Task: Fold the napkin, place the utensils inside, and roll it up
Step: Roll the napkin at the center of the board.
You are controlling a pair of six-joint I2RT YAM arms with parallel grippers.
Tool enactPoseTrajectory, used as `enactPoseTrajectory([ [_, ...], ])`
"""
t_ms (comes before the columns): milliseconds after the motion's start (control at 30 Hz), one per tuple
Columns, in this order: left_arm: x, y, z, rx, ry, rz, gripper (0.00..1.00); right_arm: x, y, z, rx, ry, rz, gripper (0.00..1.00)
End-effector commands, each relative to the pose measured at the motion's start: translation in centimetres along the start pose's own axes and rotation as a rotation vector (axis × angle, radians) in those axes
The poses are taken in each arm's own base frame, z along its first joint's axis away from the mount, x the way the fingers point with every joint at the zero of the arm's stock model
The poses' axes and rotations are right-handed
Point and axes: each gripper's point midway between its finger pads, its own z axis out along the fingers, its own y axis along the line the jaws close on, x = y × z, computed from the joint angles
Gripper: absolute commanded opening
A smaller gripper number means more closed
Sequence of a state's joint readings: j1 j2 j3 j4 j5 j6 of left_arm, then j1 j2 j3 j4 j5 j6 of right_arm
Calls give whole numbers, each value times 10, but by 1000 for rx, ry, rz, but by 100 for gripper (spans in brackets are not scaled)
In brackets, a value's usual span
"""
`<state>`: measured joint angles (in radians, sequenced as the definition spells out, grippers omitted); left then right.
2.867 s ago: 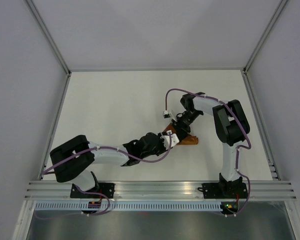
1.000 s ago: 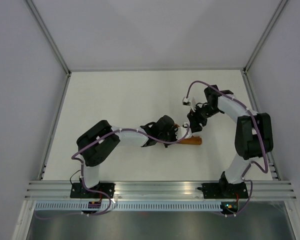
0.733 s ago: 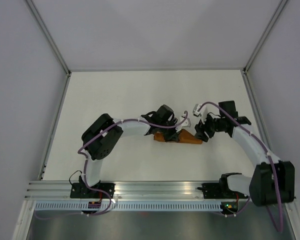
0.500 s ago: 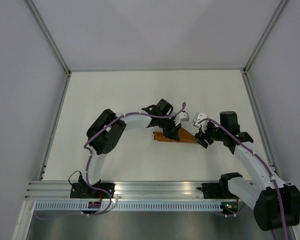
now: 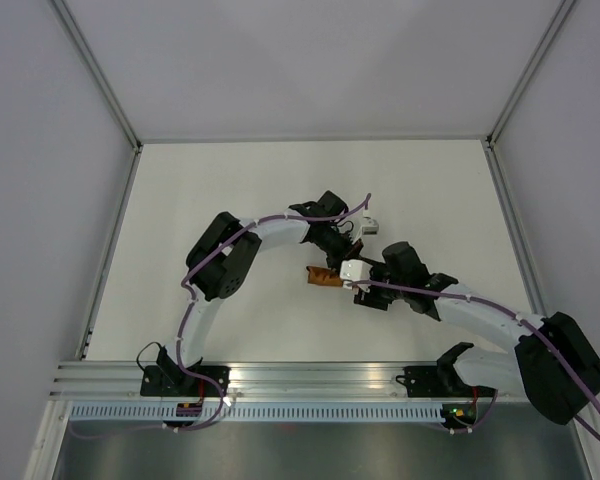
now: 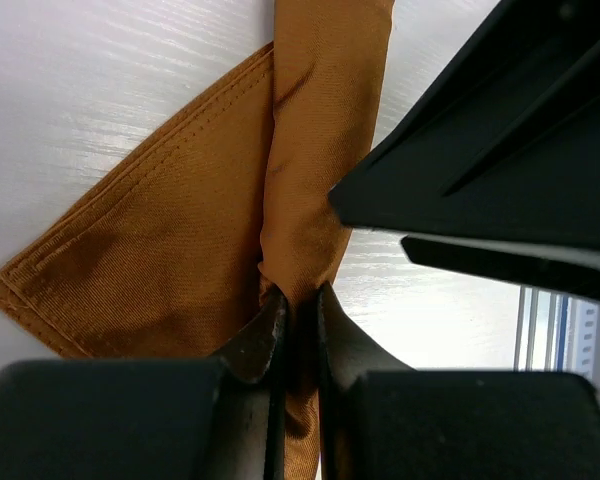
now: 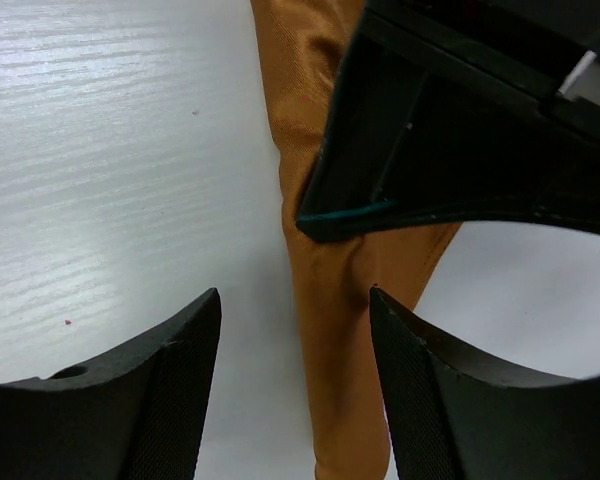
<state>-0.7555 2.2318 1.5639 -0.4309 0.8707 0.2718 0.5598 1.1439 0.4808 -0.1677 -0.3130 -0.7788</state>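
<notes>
Left hand (image 6: 298, 305) pinches the rolled napkin (image 6: 325, 120), right hand (image 7: 293, 300) spread astride it above the desk (image 7: 110, 150); risk: pinch slips, loose flap unrolls.

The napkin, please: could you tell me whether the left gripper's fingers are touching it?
Touching. The left wrist view shows the left gripper with its fingers pinched shut on a fold of the napkin, cloth squeezed between them.

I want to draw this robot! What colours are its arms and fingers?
Draw both the left arm and right arm with white tubes and chunky black joints. Thin purple cables loop along them. The fingers are black with curved, finely bumpy pads.
</notes>
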Motion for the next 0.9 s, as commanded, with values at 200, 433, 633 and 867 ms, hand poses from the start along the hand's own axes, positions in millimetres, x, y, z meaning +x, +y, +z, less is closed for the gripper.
enactPoseTrajectory([
  [200, 59, 2, 12, 14, 158, -189, 9, 1, -15, 22, 103, 42, -77, 58],
  [433, 53, -2, 8, 33, 139, -179, 27, 10, -8, 26, 72, 76, -74, 40],
  [633, 38, -3, -2, 22, 99, -149, 33, 20, 7, 28, 3, 113, -59, 28],
  [867, 2, -5, -29, -12, -11, -96, 36, 21, 18, 29, -98, 146, -29, 22],
])
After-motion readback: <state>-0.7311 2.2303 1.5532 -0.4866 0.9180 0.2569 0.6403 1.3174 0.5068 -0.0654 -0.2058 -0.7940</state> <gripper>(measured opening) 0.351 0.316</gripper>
